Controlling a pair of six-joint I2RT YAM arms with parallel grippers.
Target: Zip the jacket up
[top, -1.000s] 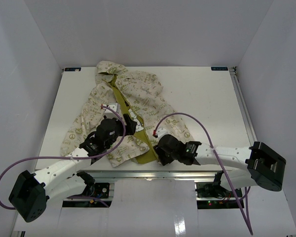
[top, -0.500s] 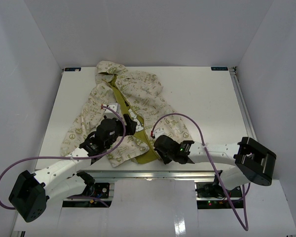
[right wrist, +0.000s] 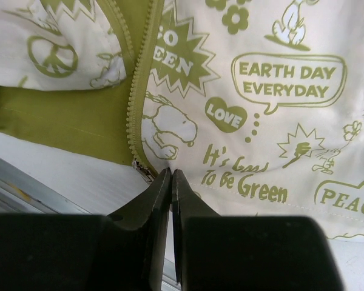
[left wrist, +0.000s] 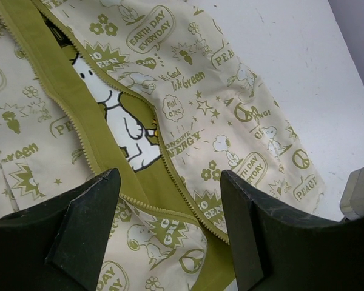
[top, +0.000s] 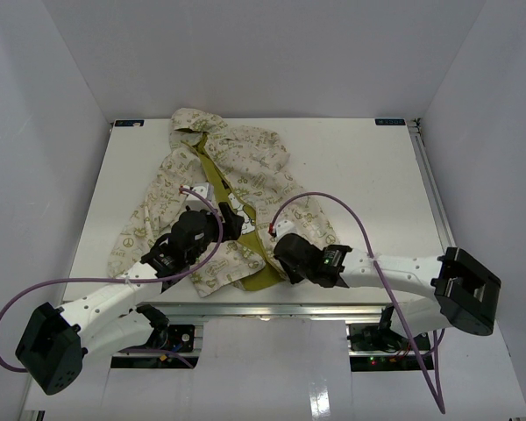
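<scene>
Gaping wide over the jacket (top: 245, 167), the left pincer (left wrist: 168, 188) is hovering, while the right pincer (right wrist: 171, 174) is pressing together at its hem.

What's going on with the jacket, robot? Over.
Left gripper open above jacket. Right gripper shut at zipper bottom. Jacket unzipped. Nothing blocking.

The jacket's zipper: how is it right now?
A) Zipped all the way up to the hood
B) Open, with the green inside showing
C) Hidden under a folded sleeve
B: on the jacket the two rows of zipper teeth lie apart, and the green lining shows between them.
</scene>
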